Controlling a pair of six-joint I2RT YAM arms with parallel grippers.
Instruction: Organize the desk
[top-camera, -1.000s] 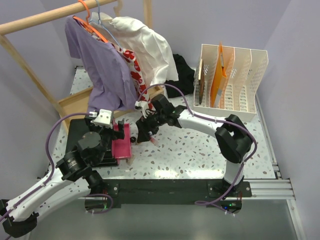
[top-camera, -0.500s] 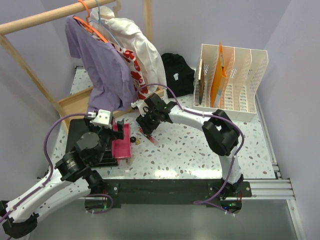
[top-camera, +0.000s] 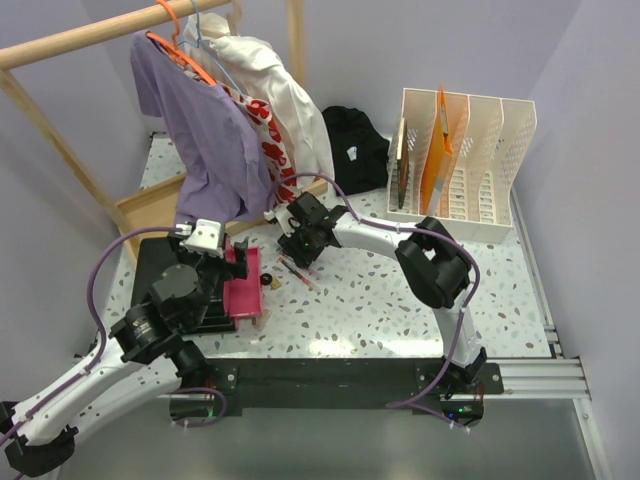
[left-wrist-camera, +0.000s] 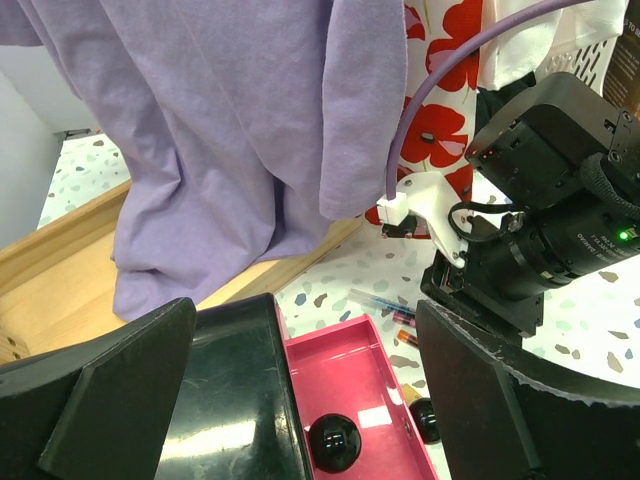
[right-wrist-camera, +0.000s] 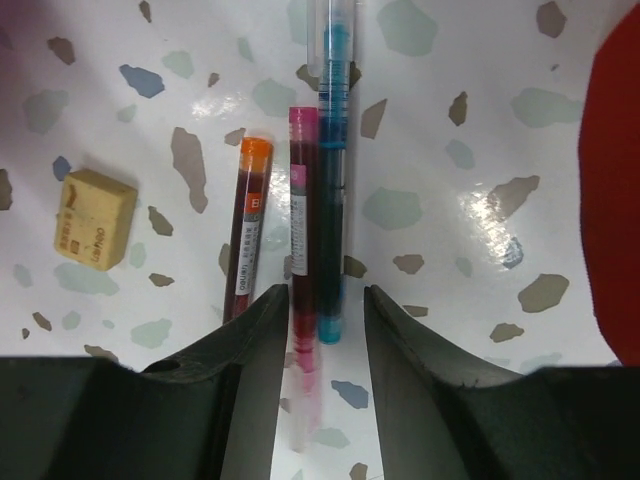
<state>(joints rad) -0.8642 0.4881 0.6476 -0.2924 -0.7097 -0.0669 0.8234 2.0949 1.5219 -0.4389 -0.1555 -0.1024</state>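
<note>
Tabletop (top-camera: 400, 300) spans mid-frame in top view. Left gripper (left-wrist-camera: 310, 395) fingers spread wide over pink tray (left-wrist-camera: 360, 375), empty. Right gripper (right-wrist-camera: 325, 310) fingers half-spread astride pink pen (right-wrist-camera: 302, 230) and blue pen (right-wrist-camera: 332, 200), not pinching. Step, judged: pen pickup. Next: close, lift, probably carry to tray.

Three pens (right-wrist-camera: 302, 230) lie together, perhaps touching, on the desk (right-wrist-camera: 450, 150), eraser (right-wrist-camera: 93, 219) beside.

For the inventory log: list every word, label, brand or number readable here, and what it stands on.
On the tan eraser: a dark printed word, too blurred to read.
On the pink pen: white label print, too small to read.
On the orange-capped pen: white marking, unreadable.
No text is legible.
</note>
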